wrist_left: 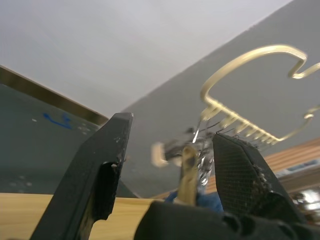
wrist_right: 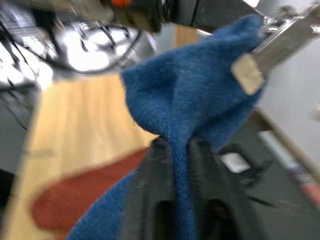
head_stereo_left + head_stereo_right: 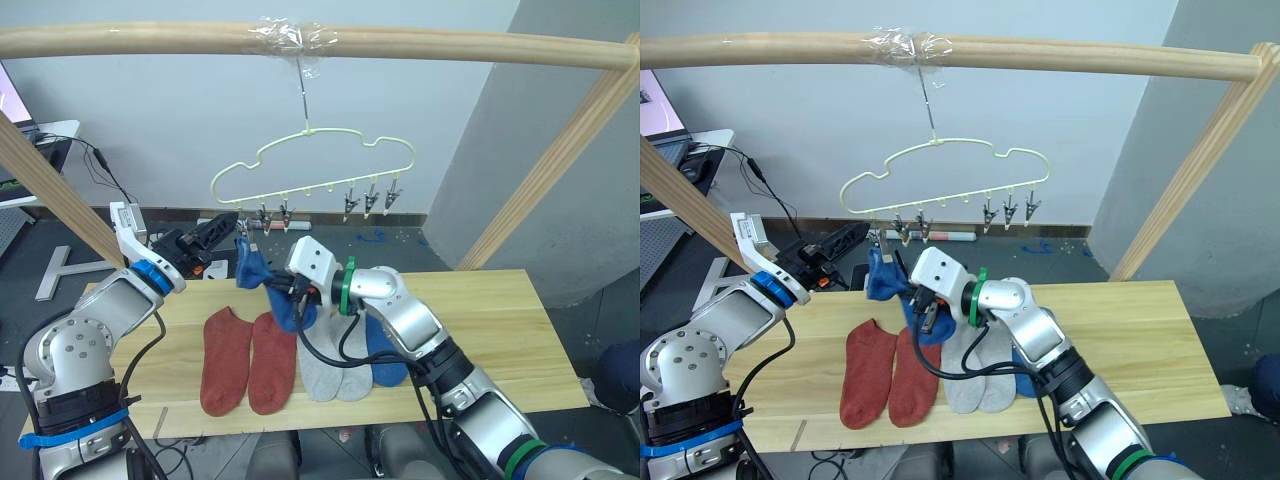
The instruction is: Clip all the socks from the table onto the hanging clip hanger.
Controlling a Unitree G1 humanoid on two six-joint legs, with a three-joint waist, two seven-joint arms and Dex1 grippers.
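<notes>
The right gripper (image 2: 172, 165) has its jaws pinched shut on a blue sock (image 2: 200, 105), lifting its cuff to the end clip (image 2: 277, 42) of the clip hanger (image 3: 312, 165). The left gripper (image 1: 167, 165), jaws spread wide and empty, brackets that clip, probably to squeeze it. Five socks (image 3: 250, 360) remain on the desk (image 3: 500, 340) below.

No readable text, labels, brand names, numbers or signs appear in any of the views.
</notes>
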